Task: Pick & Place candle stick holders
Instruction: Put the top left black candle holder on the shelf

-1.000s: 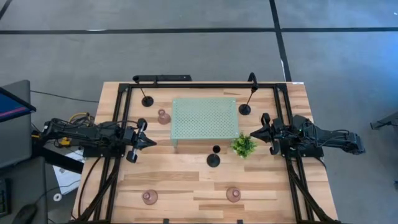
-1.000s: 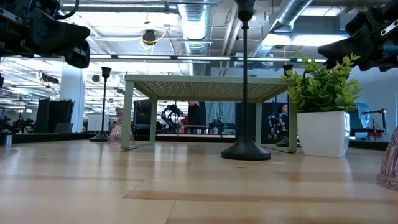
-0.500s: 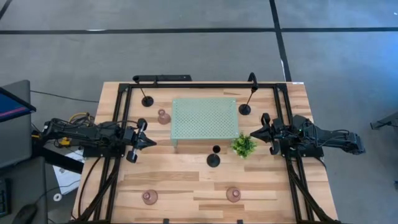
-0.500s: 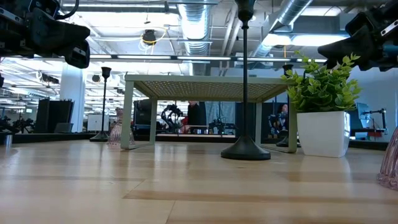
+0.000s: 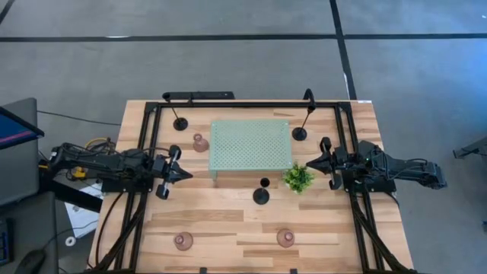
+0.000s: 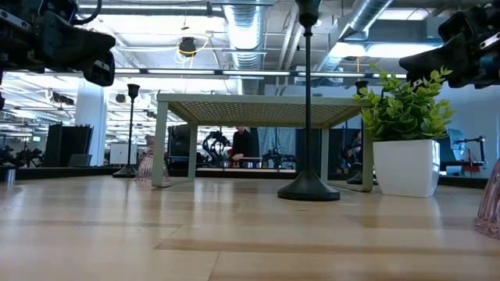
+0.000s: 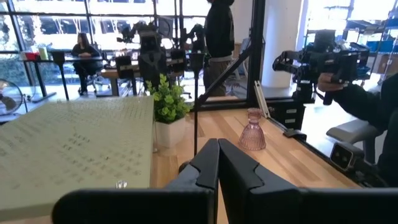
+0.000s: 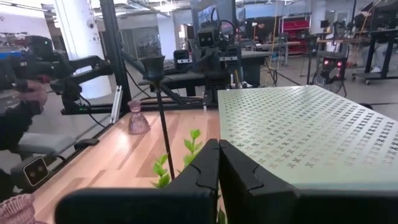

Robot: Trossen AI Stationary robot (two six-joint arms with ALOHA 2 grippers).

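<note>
Three black candle stick holders stand on their disc bases: one at the far left (image 5: 180,122), one at the far right (image 5: 300,132), and one at the centre (image 5: 261,195), near the tray's front. Three pinkish glassy holders stand on the table: one left of the tray (image 5: 200,142), one near left (image 5: 183,241), one near right (image 5: 285,238). My left gripper (image 5: 185,174) is shut and empty, above the table left of the tray (image 7: 217,163). My right gripper (image 5: 309,166) is shut and empty, just right of the plant (image 8: 217,163).
A pale green perforated tray (image 5: 251,144) stands on legs at the table's centre. A small green plant in a white pot (image 5: 298,178) stands at its near right corner. A black frame (image 5: 152,106) runs along the table's sides and far edge. People show in the room beyond the table.
</note>
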